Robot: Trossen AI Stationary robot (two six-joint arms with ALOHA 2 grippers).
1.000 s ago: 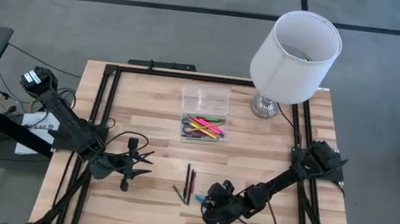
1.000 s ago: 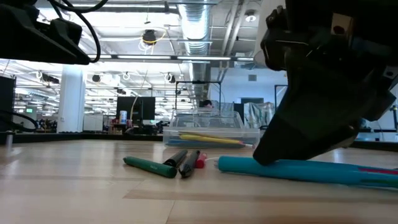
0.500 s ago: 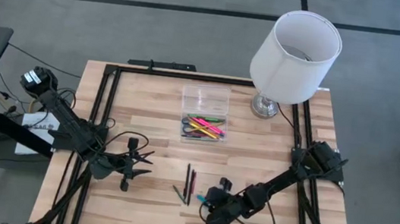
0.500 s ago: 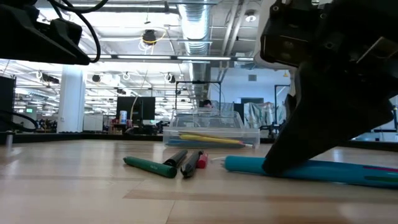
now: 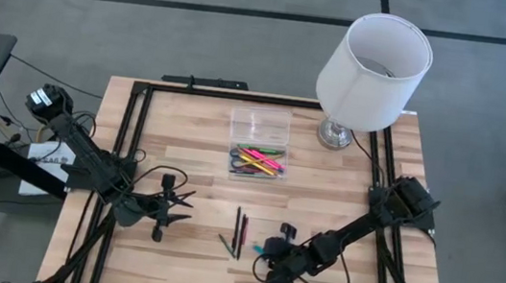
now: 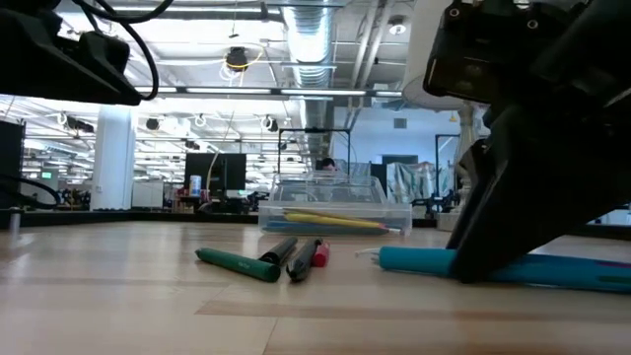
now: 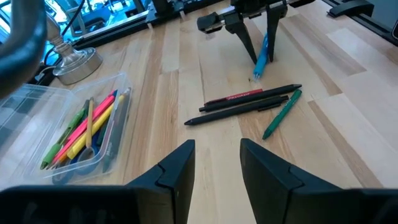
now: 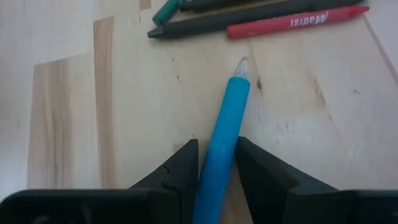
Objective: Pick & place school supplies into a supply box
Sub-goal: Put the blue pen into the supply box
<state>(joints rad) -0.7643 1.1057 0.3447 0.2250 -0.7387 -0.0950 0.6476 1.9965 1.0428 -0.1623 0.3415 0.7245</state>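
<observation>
The blue pen (image 8: 224, 130) is pinched between the two dark fingers of the right gripper (image 8: 214, 163), its clear tip pointing out ahead of them over the bare wood. From the side it lies low and nearly level, just at the tabletop (image 6: 148, 306); I cannot tell whether it touches. This is near the front edge of the tabletop, a little right of the middle, where the right gripper (image 5: 274, 253) sits at the end of its arm.

Just beside the blue pen's tip lie four more on the wood: a red pen (image 7: 239, 97) and two black pens (image 7: 249, 106) side by side, almost touching, and a green pen (image 7: 281, 113) angled off from their ends.

Toward the back edge, about the middle, stands the supply box (image 5: 258, 142), clear plastic. Its nearer half holds a bundle of pink, yellow, orange and green supplies (image 7: 81, 134); the farther half looks clear through.

At the back right corner stands a lamp (image 5: 375, 65) with a big white shade on a round metal foot.

The left gripper (image 5: 174, 205) waits near the front left of the tabletop, its fingers (image 7: 177, 171) spread with nothing between them, pointed toward the loose pens.
</observation>
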